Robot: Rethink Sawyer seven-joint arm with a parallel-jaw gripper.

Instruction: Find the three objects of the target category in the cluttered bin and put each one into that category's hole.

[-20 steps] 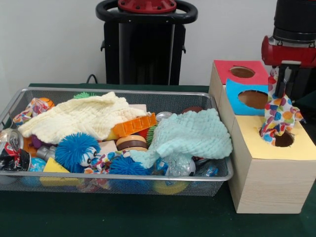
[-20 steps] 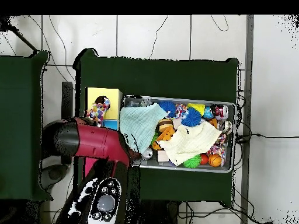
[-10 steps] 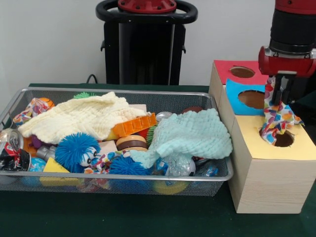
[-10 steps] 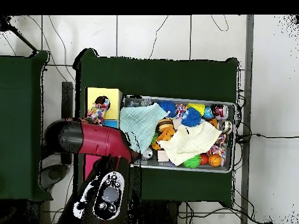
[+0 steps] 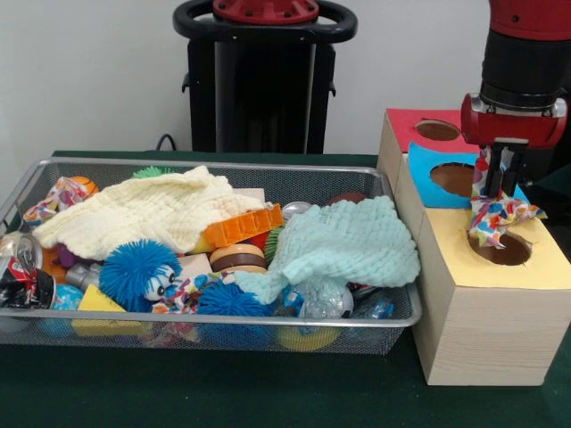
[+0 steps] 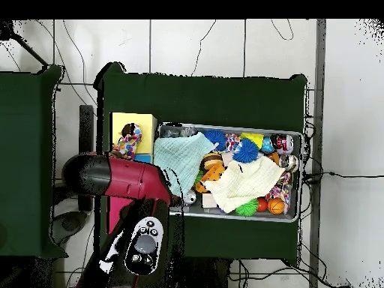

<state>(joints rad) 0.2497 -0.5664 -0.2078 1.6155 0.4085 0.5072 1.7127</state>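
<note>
Gripper (image 5: 496,183) pinches the colourful patterned cloth (image 5: 498,217) from above; it dangles straight down, its lower folds bunched at the rim of the yellow hole (image 5: 507,250), at the box's (image 5: 486,321) near end.

dark green cloth-covered table (image 5: 268,392) carrying two things.
a silver wire-mesh bin (image 5: 53,334) full of clutter sits on its left; just right of it stands a long pale wooden box (image 5: 486,334) with yellow, blue and red holed top panels, running from near to far.
</note>
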